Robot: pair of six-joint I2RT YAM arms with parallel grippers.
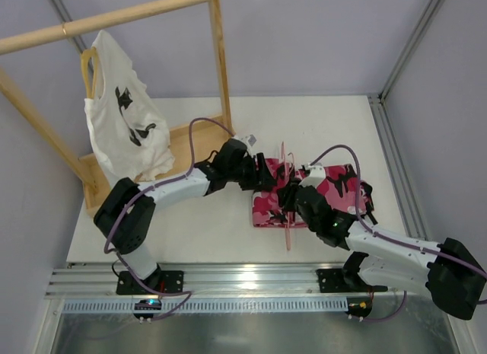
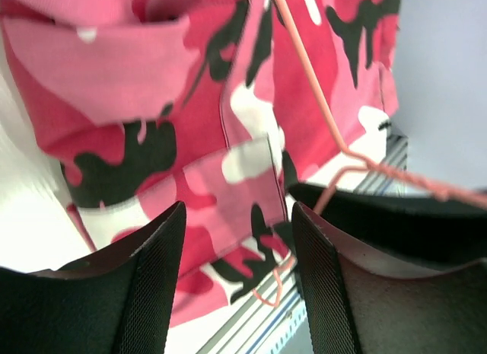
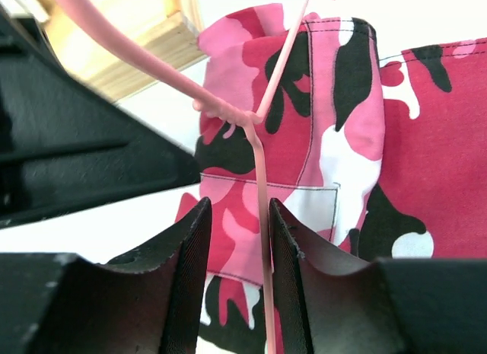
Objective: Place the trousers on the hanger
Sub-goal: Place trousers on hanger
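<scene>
- Right gripper (image 3: 240, 205): jaws narrow; one wire of the hanger (image 3: 262, 186) runs down the gap, against the inner face of one finger (image 3: 293, 270); gap looks wider than the wire; cannot tell if it is clamped
- Left gripper (image 2: 237, 209): jaws wide, nothing between them; fingers (image 2: 152, 285) hover over a pocket flap of the trousers (image 2: 114, 80)
- Trousers (image 1: 338, 183): folded, lying on the table (image 1: 213, 232) at centre-right; both grippers are at their left end, the left gripper (image 1: 255, 171) on the far side, the right gripper (image 1: 289, 196) on the near side
- Hanger (image 1: 288, 232): crosses the left end of the trousers from far to near; its near tip passes the trousers' near edge; the twisted neck sits just past the right fingertips in the right wrist view
- T-shirt (image 1: 125, 125): on a yellow hanger (image 1: 87, 65) on the wooden rack (image 1: 106, 20), far left, well apart from the trousers
</scene>
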